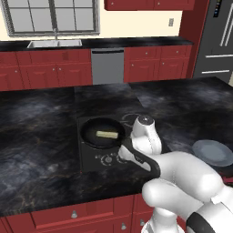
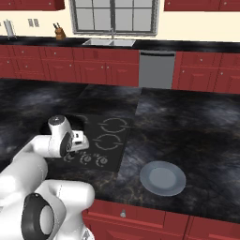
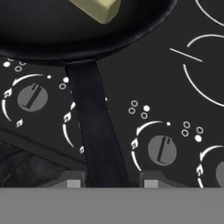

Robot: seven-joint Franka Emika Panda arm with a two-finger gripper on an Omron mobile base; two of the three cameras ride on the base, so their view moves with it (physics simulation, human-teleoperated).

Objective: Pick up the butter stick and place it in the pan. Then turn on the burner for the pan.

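With the butter stick [image 1: 106, 134] lying in the pan [image 1: 91, 133], my gripper [image 3: 111, 183], jaws part-spread and empty, hangs over the knobs [image 3: 162, 150], burner unlit.

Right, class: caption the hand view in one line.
Butter stick in the pan, its handle running down between two cooktop knobs.

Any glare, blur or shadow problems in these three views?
Left base view: soft, low-detail render; butter stick in the pan still readable. Right base view: flat, even light; plate clear. Hand view: sharp; knob markings crisp, no glare.
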